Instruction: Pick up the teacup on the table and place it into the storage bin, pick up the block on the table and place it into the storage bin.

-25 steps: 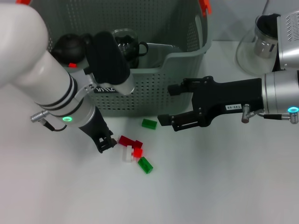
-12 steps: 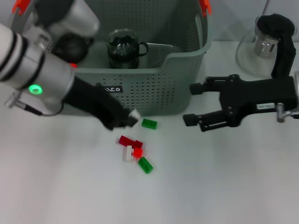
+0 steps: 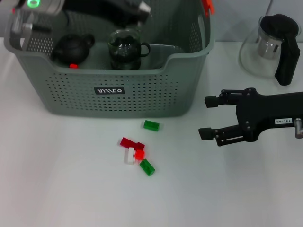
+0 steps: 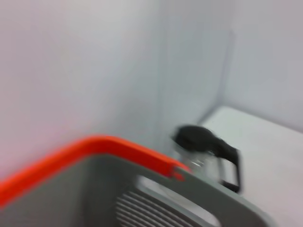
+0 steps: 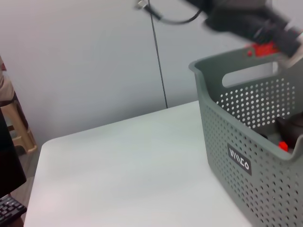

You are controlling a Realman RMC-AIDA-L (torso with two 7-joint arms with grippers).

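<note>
The grey storage bin (image 3: 142,94) stands at the back of the table; its label side also shows in the right wrist view (image 5: 239,158). Inside it stand a glass teacup (image 3: 125,47), a dark teapot (image 3: 71,47) and a small red block (image 3: 73,66). My left gripper (image 3: 139,7) hangs above the bin's back, shut on a small white block (image 3: 144,7); it appears blurred in the right wrist view (image 5: 246,19). My right gripper (image 3: 206,117) hovers open and empty to the right of the bin. Loose red, white and green blocks (image 3: 135,153) lie in front of the bin.
A glass kettle (image 3: 270,42) with a black handle stands at the back right, and also shows in the left wrist view (image 4: 208,151) beyond the bin's orange-clipped rim (image 4: 94,151). One green block (image 3: 151,125) lies close to the bin's front wall.
My left arm rose from the table in front of the bin to above the bin, carrying the white block. My right gripper drew back to the right, still open.
</note>
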